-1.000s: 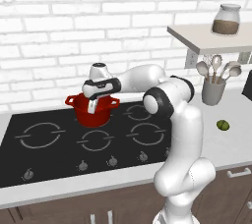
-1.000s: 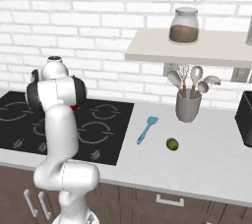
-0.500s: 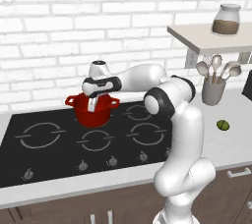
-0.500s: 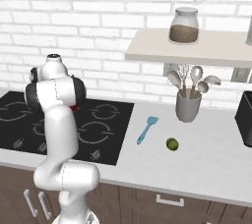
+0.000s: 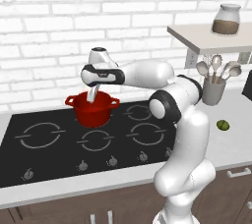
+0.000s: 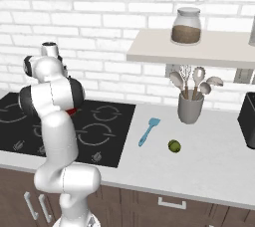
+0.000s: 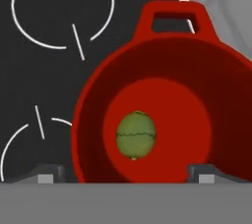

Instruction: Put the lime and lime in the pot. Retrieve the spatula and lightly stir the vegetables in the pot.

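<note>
Tool state: we read the tool [image 7: 126, 175] as spread wide and empty, above the pot [image 5: 92, 111].
First lime [image 7: 136, 134]: on the pot floor.
Second lime [image 6: 174, 146]: on the surface, at 3 o'clock from the tool, well apart.
Spatula [image 6: 148, 131]: just beside that lime, at its 9 o'clock; long axis runs 1 to 7 o'clock.

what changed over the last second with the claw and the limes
The claw opened wide above the pot and rose slightly; the lime it let go lies on the pot's floor. The pot on the stove, the second lime on the counter, the spatula beside it and the utensil holder stayed put.
</note>
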Tool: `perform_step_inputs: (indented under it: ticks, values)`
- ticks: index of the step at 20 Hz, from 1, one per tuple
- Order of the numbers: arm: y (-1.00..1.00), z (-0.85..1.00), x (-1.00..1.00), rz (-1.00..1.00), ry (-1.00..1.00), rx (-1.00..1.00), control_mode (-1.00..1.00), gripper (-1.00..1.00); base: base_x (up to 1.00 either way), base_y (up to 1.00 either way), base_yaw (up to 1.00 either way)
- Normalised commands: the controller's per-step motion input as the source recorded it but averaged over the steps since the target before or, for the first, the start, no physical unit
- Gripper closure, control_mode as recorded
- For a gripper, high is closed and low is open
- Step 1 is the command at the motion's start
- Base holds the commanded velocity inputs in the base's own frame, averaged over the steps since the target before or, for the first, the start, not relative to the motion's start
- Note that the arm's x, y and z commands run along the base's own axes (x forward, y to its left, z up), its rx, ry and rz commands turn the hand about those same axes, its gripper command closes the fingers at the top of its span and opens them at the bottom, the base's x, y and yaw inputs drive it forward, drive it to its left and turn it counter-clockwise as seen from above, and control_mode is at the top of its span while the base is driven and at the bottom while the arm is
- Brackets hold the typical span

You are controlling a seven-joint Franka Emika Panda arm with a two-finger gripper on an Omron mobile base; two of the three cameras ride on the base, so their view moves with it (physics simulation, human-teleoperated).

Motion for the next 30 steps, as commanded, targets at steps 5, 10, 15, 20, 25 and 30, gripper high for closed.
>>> perform_step_inputs:
  ticks: [5, 10, 15, 20, 25, 30]
  values:
    - [-0.3, 0.14, -0.5, -0.14, -0.05, 0.0, -1.0, -1.0, 0.0, 0.0, 0.0]
    - [-0.55, 0.13, -0.46, -0.16, -0.08, 0.0, -1.0, -1.0, 0.0, 0.0, 0.0]
    - [-0.74, 0.08, -0.41, -0.11, -0.09, 0.0, -1.0, -1.0, 0.0, 0.0, 0.0]
    - [-0.93, 0.0, -0.34, -0.12, -0.02, 0.0, -1.0, -1.0, 0.0, 0.0, 0.0]
    - [-0.98, 0.0, -0.34, -0.12, -0.01, 0.0, -1.0, -1.0, 0.0, 0.0, 0.0]
    - [-1.0, 0.0, -0.37, -0.14, 0.0, 0.0, -1.0, -1.0, 0.0, 0.0, 0.0]
